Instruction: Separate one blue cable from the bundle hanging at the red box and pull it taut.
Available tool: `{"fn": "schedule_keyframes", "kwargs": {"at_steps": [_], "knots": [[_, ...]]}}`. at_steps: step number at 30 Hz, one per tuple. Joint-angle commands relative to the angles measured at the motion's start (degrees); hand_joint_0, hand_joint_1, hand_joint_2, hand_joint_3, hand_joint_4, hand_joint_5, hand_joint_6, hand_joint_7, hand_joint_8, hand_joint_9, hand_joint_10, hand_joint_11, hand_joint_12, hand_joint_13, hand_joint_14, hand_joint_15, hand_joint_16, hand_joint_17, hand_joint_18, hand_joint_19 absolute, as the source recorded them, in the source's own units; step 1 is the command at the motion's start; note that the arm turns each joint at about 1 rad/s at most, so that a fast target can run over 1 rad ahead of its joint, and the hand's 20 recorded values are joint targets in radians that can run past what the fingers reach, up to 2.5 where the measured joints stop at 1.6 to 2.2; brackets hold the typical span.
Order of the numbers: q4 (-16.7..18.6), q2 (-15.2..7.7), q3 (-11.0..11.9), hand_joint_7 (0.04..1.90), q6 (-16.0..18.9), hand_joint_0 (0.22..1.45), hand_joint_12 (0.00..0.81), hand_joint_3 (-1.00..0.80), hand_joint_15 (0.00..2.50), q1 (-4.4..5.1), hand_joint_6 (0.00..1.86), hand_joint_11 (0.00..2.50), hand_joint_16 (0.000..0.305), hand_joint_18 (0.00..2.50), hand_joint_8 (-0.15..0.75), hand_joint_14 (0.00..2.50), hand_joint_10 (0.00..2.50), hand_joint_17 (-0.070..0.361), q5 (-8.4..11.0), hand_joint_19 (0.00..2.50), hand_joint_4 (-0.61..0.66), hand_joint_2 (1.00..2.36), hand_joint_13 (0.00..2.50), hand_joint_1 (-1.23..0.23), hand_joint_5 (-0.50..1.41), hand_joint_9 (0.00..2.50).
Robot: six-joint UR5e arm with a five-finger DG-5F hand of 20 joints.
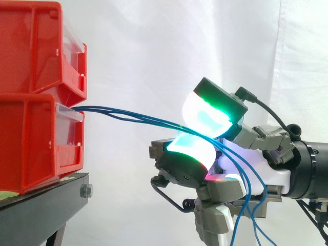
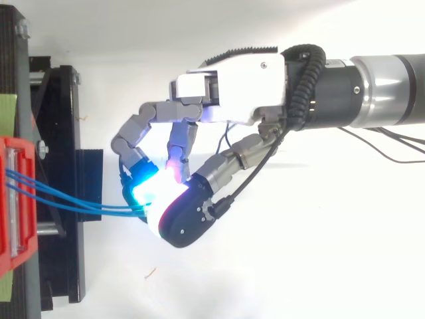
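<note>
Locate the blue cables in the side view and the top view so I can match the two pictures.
Side view: the blue cables run from the lower red box at left, rightward into the robot hand's pinch, then hang down.
Top view: the blue cables run from the red box at the left edge to the glowing fingertips.
Shared landmark: the red box front.

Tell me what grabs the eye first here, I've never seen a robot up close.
The glowing fingertips of the robot hand stand out first, shining white, green and cyan in the middle of the side view as they pinch together. Thin blue cables stretch from that pinch to the lower of two stacked red bins at the left.
</note>
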Motion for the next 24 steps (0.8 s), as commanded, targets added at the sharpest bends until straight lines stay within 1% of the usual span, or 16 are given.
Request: {"fn": "schedule_keyframes", "kwargs": {"at_steps": [1, 5, 7, 10, 11, 13, 14, 16, 17, 19, 22, 24], "knots": [[0.00, -0.01, -0.03, 1.36, -0.09, 0.81, 0.351, -0.50, 0.66, 0.01, 0.92, 1.03, 0.042, 1.04, 0.323, 0.02, 0.02, 0.094, 0.00, 0.53, -0.08, 1.00, 1.20, -0.95, -0.17, 1.23], [0.00, -0.01, -0.03, 1.40, 0.00, 0.79, 0.347, -0.50, 0.66, 0.01, 0.92, 1.03, 0.042, 1.04, 0.311, 0.02, 0.02, 0.094, 0.00, 0.53, -0.09, 1.00, 1.20, -0.96, -0.16, 1.24], [0.00, -0.01, -0.03, 1.45, 0.00, 0.78, 0.348, -0.50, 0.66, 0.01, 0.91, 1.03, 0.041, 1.04, 0.307, 0.02, 0.02, 0.093, 0.00, 0.54, -0.13, 1.00, 1.20, -0.96, -0.15, 1.24], [-0.09, -0.01, -0.03, 1.47, -0.09, 0.77, 0.345, -0.50, 0.66, 0.01, 0.91, 1.02, 0.041, 1.04, 0.301, 0.02, 0.02, 0.093, 0.00, 0.54, -0.16, 1.00, 1.20, -0.96, -0.15, 1.26], [-0.18, -0.01, -0.03, 1.48, 0.00, 0.77, 0.349, -0.50, 0.66, 0.01, 0.91, 1.01, 0.041, 1.04, 0.300, 0.02, 0.02, 0.093, 0.00, 0.54, -0.16, 1.00, 1.20, -0.96, -0.15, 1.26], [-0.26, -0.01, -0.03, 1.59, -0.09, 0.77, 0.345, -0.50, 0.66, 0.01, 0.90, 1.02, 0.041, 1.04, 0.302, 0.02, 0.02, 0.092, 0.00, 0.55, -0.12, 1.00, 1.20, -0.97, -0.15, 1.26], [-0.26, -0.01, -0.03, 1.61, 0.00, 0.77, 0.345, -0.50, 0.66, 0.01, 0.90, 1.02, 0.041, 1.04, 0.307, 0.02, 0.02, 0.091, 0.00, 0.56, -0.11, 1.00, 1.21, -0.96, -0.15, 1.26], [-0.26, -0.01, -0.03, 1.51, 0.00, 0.70, 0.362, -0.45, 0.67, 0.01, 0.91, 0.99, 0.042, 1.04, 0.312, 0.02, 0.02, 0.095, 0.00, 0.60, -0.07, 1.00, 1.20, -0.84, -0.16, 1.26], [-0.26, -0.01, -0.03, 1.50, -0.09, 0.69, 0.363, -0.45, 0.67, 0.01, 0.90, 0.99, 0.042, 1.04, 0.311, 0.02, 0.02, 0.096, 0.00, 0.60, -0.06, 1.00, 1.20, -0.84, -0.16, 1.26], [-0.26, -0.01, -0.03, 1.42, 0.00, 0.65, 0.369, -0.46, 0.68, 0.01, 0.90, 0.99, 0.044, 1.03, 0.314, 0.02, 0.02, 0.100, 0.00, 0.62, -0.01, 1.00, 1.20, -0.77, -0.16, 1.26], [-0.26, -0.01, -0.03, 1.35, 0.00, 0.61, 0.377, -0.49, 0.68, 0.01, 0.88, 0.98, 0.045, 1.02, 0.328, 0.02, 0.02, 0.102, 0.00, 0.65, 0.05, 1.00, 1.19, -0.67, -0.17, 1.26], [-0.35, -0.01, -0.03, 1.34, 0.00, 0.58, 0.381, -0.50, 0.67, 0.01, 0.86, 0.98, 0.046, 1.03, 0.329, 0.02, 0.02, 0.103, 0.00, 0.66, 0.08, 1.00, 1.20, -0.61, -0.17, 1.26]]}}
